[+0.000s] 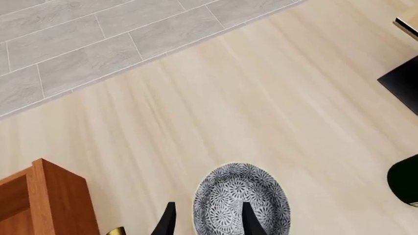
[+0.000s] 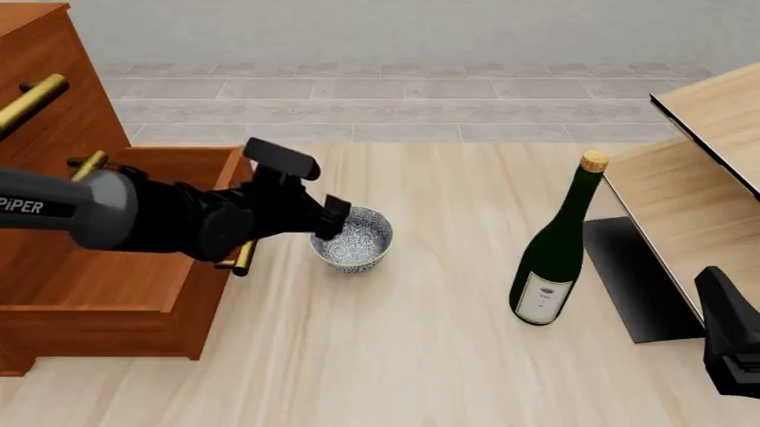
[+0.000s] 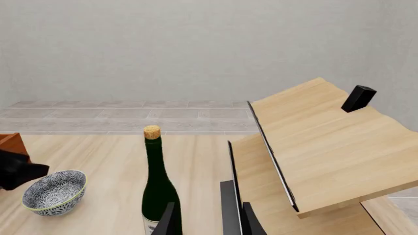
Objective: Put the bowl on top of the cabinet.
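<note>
Item 1. Large reddish-brown wooden cabinet (image 2: 71, 267) with brass bar handles, far left of the table; a drawer stands pulled out towards the centre. Its top lies high, at the front view's upper-left corner.

Item 2. Left gripper (image 2: 334, 222), on the black Piper arm reaching in from the left across the open drawer. Fingers spread; in the left wrist view one fingertip (image 1: 251, 223) stands over the bowl's inside and the other outside its wall, so the near rim lies between them. Not yet pinched, as far as can be told.

Item 3. Small round deep bowl, white with grey-blue speckled pattern (image 2: 354, 238), upright on the pale wooden tabletop (image 2: 404, 356), just right of the drawer front. It sits directly below and ahead of the left gripper. Judgement: the left arm is much the nearer; after closing on the rim, the carry must go up and back to the left, to the cabinet top.

Item 4. Tall dark green wine bottle (image 2: 553, 253) with cork, upright, well right of the bowl.

Item 5. Pale light-wood unit with black edges (image 2: 700, 169), far right.

Item 6. Right gripper (image 3: 207, 220), low at the right edge, near the bottle; fingers apart, holding nothing.
</note>
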You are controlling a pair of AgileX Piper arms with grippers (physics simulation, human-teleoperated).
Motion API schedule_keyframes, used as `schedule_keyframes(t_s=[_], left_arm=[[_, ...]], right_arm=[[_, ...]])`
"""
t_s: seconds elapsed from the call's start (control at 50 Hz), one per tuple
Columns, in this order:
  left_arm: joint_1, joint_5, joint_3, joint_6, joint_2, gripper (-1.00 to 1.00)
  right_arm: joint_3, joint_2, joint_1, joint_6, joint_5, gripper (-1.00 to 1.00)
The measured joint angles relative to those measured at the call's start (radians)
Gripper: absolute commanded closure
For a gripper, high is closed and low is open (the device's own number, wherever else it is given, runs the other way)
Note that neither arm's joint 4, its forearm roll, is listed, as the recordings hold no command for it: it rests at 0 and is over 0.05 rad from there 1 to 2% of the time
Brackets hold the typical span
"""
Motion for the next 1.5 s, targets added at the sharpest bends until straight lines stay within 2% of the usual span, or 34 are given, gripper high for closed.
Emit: schedule_keyframes(t_s=[1.5], left_arm=[[0.021,-0.042,-0.040,0.025,0.140,-1.00]], right_arm=[[0.000,0.000,0.000,0.000,0.000,-1.00]])
